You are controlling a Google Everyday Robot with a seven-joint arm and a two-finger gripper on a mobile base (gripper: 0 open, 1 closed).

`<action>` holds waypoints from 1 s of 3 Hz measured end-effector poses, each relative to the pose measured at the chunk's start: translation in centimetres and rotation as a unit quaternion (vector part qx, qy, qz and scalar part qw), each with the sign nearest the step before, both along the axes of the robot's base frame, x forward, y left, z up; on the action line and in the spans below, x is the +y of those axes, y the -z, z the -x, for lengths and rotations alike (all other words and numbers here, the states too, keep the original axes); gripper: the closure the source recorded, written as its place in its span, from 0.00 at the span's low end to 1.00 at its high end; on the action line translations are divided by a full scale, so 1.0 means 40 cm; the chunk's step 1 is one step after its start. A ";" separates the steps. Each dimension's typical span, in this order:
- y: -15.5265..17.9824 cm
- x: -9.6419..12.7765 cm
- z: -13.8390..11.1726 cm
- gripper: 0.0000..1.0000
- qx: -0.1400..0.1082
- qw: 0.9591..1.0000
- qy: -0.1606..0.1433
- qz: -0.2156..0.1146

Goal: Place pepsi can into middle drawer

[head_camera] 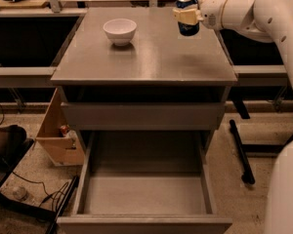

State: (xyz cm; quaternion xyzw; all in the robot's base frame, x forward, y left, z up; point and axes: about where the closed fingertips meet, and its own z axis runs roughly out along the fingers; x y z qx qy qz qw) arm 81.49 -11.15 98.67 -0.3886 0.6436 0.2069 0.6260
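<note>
At the bottom front: middle drawer (pixel 145 195), standing open. Above it: closed drawer front (pixel 144 116), then the cabinet top (pixel 151 57). On that top, left rear: white bowl (pixel 119 30). Over the right rear: my gripper (pixel 188 14), clamped on the pepsi can (pixel 188 29), upright, held off the surface.

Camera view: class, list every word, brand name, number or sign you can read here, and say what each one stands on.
No text here can be read.
The pepsi can, gripped by the claw above the right rear of the cabinet top: printing too blurred to read.
The white bowl and the open middle drawer: no markings show.
</note>
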 end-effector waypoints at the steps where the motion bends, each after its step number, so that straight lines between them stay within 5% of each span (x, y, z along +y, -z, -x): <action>1: -0.166 -0.036 0.142 1.00 -0.055 0.998 0.030 -0.008; 2: -0.261 -0.071 0.329 1.00 -0.076 0.993 0.076 -0.046; 3: -0.120 -0.111 0.430 1.00 -0.032 0.994 0.094 -0.036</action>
